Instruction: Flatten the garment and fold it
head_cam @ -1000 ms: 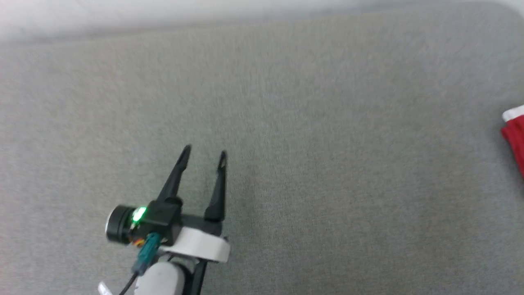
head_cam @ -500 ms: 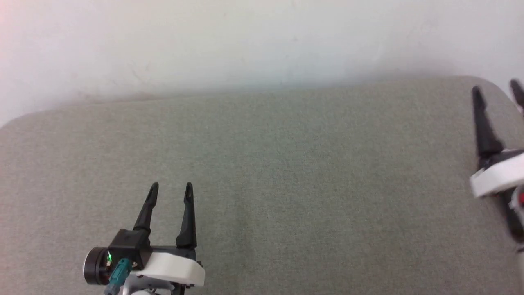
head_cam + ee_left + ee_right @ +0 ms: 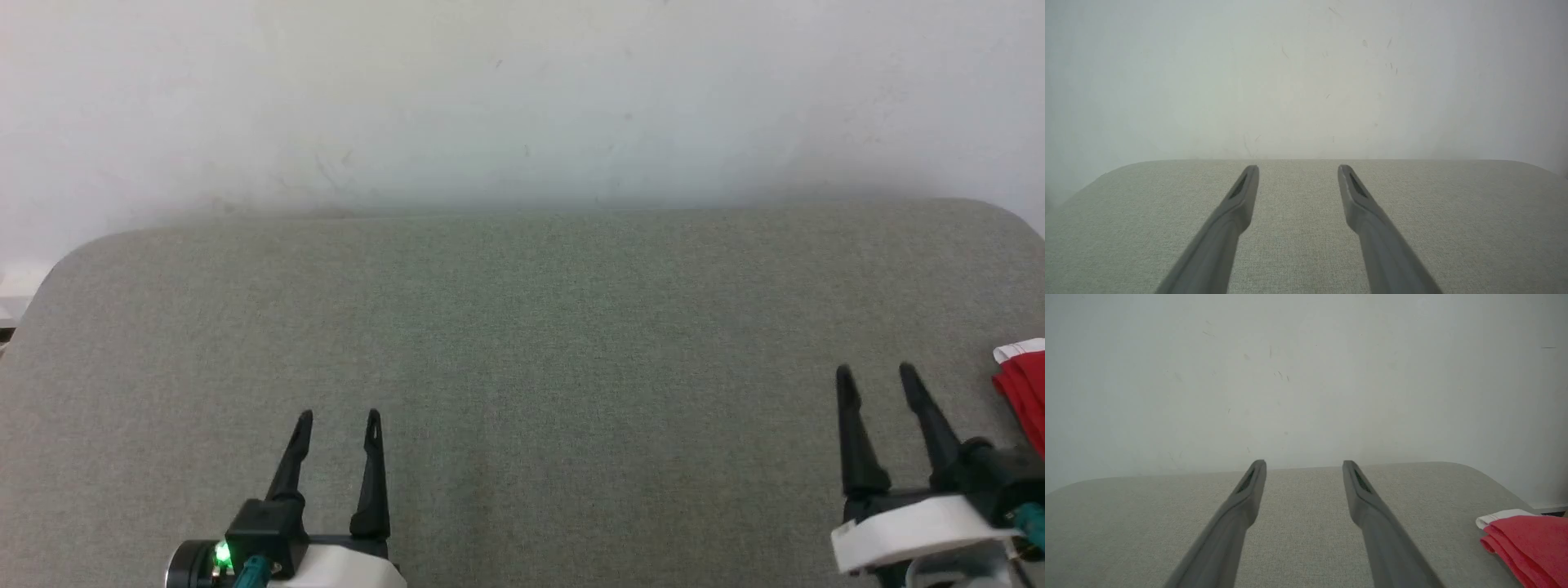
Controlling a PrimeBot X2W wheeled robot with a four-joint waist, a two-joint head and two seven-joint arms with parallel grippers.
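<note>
right gripper (image 3: 874,371) drawn back, garment (image 3: 1024,388) nearby

Lighting the grey upholstered surface (image 3: 522,343) and white wall (image 3: 522,98) brightly and evenly; casting only a faint, soft shadow along their junction. Blurring the fingers (image 3: 1212,249) toward both wrist views' bottom edges; curving the surface's far edge only at its corners there.
</note>
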